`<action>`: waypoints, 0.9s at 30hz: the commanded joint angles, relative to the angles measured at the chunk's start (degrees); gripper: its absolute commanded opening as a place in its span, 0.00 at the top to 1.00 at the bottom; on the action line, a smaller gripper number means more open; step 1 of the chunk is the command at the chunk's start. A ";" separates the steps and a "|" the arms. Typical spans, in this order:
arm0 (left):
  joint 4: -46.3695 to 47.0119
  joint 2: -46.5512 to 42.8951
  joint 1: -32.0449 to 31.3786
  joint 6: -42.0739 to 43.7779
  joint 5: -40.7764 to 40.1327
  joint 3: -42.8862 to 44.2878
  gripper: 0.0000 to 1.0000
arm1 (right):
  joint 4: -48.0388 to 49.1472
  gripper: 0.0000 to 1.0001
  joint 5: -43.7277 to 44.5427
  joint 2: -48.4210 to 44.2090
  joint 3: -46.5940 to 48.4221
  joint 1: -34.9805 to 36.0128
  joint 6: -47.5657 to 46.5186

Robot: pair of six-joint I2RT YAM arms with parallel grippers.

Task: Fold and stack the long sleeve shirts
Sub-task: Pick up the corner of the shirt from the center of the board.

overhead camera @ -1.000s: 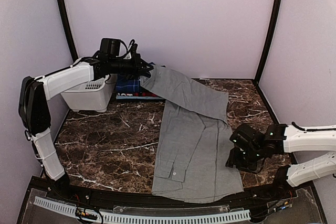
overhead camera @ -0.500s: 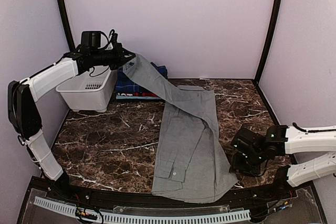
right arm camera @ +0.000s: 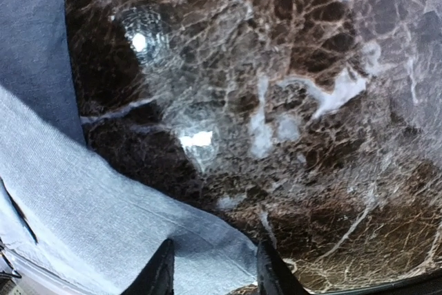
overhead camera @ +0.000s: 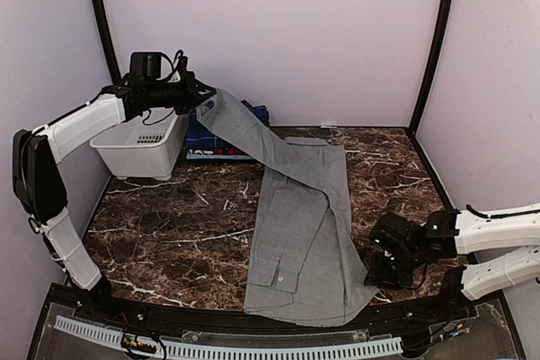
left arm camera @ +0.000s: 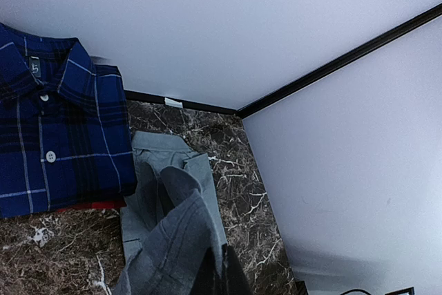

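The light grey shirt [overhead camera: 299,233] lies lengthwise on the marble table, collar end far. My left gripper [overhead camera: 202,100] is shut on its sleeve cuff [left arm camera: 173,240] and holds it raised at the back left, so the sleeve stretches diagonally up from the shirt. My right gripper [overhead camera: 377,269] is open, low over the table at the shirt's near right edge. Its fingers [right arm camera: 163,271] straddle a corner of grey cloth [right arm camera: 207,250]. The dark blue plaid shirt [overhead camera: 207,137] lies folded at the back, also in the left wrist view [left arm camera: 55,129], with a red edge [left arm camera: 90,205] beneath it.
A white plastic basket [overhead camera: 143,147] stands at the back left, under the left arm. Purple walls with black corner posts [overhead camera: 430,40] close the back and sides. Bare marble [overhead camera: 169,225] shows left of the grey shirt.
My left gripper pulled the sleeve up and to the left, then held still. The shirt's right side drew inward. My right gripper moved nearer and lower, to the shirt's near right corner.
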 commanded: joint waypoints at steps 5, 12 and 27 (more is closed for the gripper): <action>1.07 -1.07 0.32 0.76 0.98 -0.67 1.00 | 2.16 0.75 -1.18 -0.82 -2.78 0.88 1.94; 1.22 -1.05 0.32 0.69 1.19 -0.41 1.00 | -3.83 0.72 0.66 1.75 0.49 3.30 2.71; 1.59 -0.88 0.27 0.19 1.59 -0.32 1.00 | -13.03 0.64 5.91 9.95 9.23 6.54 2.29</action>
